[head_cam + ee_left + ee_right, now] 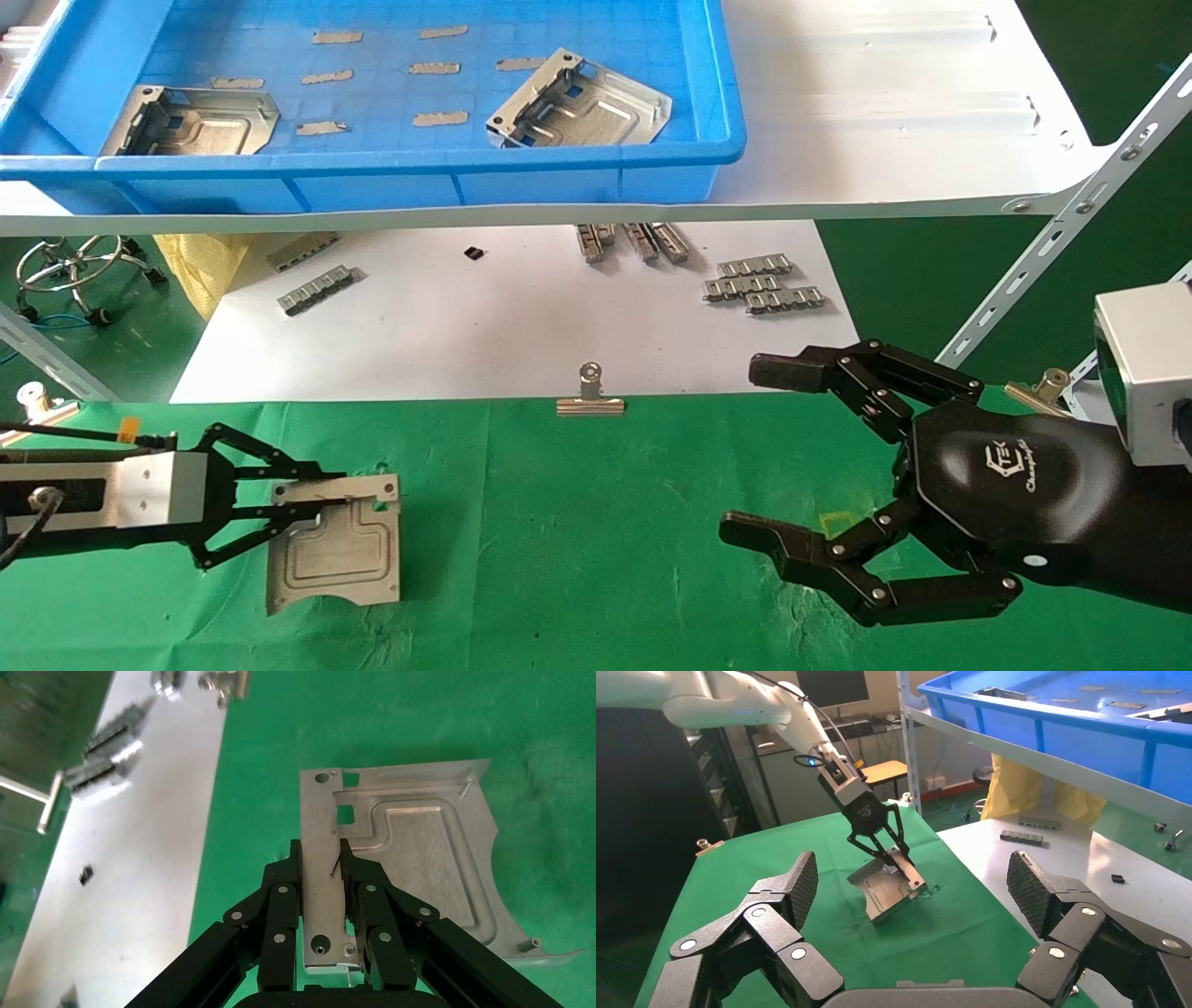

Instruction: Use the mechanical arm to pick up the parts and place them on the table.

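- Head view: the left gripper [296,511] is pinching the edge of a silver part [337,548] low over the green table [577,540]; two more parts [577,101] are lying in the blue bin [708,112].
- Left wrist view: the fingers [281,903] are clamping the plate's flange.
- Right wrist view: the right gripper [912,903] is hanging spread wide, holding nothing.

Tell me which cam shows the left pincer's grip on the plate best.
Left wrist view: the left pincer is shut on the plate at its edge strip, seen close. Head view shows the same grip side-on above the green table. Right wrist view shows it small, the plate tilted.
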`<state>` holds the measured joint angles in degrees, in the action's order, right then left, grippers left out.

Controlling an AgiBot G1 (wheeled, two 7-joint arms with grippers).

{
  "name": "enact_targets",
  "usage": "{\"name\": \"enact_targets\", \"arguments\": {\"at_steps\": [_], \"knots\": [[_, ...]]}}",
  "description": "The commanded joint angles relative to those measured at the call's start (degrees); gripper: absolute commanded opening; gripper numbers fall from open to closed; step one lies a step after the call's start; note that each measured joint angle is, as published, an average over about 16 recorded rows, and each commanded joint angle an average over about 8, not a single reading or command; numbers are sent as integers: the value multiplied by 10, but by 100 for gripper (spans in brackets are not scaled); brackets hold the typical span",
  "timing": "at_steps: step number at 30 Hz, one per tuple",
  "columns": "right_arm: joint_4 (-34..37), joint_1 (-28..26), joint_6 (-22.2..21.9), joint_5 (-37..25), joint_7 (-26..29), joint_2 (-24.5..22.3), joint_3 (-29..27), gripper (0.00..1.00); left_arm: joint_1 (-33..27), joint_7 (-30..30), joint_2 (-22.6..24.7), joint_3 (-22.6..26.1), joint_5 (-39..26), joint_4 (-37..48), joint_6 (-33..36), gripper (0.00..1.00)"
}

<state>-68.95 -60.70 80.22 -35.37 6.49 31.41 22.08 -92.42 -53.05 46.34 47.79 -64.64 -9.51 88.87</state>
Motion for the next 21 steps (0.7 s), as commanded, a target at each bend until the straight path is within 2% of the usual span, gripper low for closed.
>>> {"name": "enact_targets", "arguments": {"at_steps": [1,13,17,21], "knots": [[0,0,0,0,0,0,0,100,-6,-3,1,4,-5,12,-1,99],[0,0,0,0,0,0,0,100,-19,-27,21,8,-8,43,11,100],[0,0,0,0,0,0,0,100,-22,-10,18,-4,12,55,15,100],[0,0,0,0,0,0,0,100,-13,34,14,-28,51,69,20,100]]}}
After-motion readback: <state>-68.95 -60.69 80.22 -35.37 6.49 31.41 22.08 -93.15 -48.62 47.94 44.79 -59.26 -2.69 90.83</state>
